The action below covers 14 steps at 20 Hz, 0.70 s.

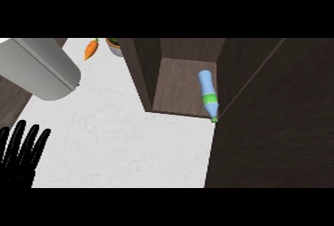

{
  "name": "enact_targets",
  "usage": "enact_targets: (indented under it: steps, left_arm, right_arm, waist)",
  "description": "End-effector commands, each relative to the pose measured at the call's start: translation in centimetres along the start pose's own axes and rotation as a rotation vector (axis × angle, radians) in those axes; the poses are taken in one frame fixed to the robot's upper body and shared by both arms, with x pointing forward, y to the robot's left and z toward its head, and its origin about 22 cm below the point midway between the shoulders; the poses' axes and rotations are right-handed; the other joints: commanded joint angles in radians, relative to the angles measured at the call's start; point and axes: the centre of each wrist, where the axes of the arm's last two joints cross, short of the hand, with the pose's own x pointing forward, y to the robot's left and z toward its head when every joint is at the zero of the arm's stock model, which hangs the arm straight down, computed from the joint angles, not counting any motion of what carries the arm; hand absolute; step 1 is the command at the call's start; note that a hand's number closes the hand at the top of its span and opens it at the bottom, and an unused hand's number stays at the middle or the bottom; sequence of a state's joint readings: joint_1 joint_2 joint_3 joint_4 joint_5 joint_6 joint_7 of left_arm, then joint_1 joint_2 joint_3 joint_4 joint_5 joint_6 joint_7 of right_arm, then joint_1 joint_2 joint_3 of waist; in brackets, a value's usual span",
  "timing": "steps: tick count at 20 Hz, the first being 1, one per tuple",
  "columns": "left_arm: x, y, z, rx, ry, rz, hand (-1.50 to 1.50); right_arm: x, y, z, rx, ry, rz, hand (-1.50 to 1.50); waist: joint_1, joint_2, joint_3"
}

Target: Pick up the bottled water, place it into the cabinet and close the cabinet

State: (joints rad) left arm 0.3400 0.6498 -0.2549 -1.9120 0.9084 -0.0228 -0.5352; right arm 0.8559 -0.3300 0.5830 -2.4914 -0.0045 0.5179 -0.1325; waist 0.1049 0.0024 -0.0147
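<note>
Bottled water (pixel 207 93) lies inside the open cabinet (pixel 175 86), toward two o'clock from the left hand (pixel 20 152), whose fingers (pixel 31 140) rest straight, holding nothing.

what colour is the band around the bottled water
Green, on a pale blue bottled water lying in the cabinet; it shows in the head view.
</note>
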Motion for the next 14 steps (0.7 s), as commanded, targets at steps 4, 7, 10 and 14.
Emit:
enact_targets:
  steps: [4,7,10,14]
  left_arm:
    - [1.3,1.1,-0.5,-0.052,-0.005,0.000,-1.50]
    - [1.7,1.2,-0.4,-0.091,0.006,0.008,-1.50]
    - [2.0,1.0,-0.6,-0.114,0.016,0.011,-1.50]
    - [1.6,1.5,0.1,-0.116,0.043,0.010,-1.50]
  right_arm:
    - [1.7,1.6,-2.6,0.251,-0.053,0.000,1.50]
    - [1.4,1.4,-3.0,0.269,-0.043,0.002,1.50]
    - [1.0,0.9,-3.4,0.280,-0.006,0.046,1.50]
    - [1.0,0.2,-3.9,0.314,0.015,0.115,1.50]
  waist:
    - [0.058,0.022,-0.003]
    - [0.085,0.025,-0.005]
    - [0.109,0.030,-0.005]
    - [0.136,0.030,-0.010]
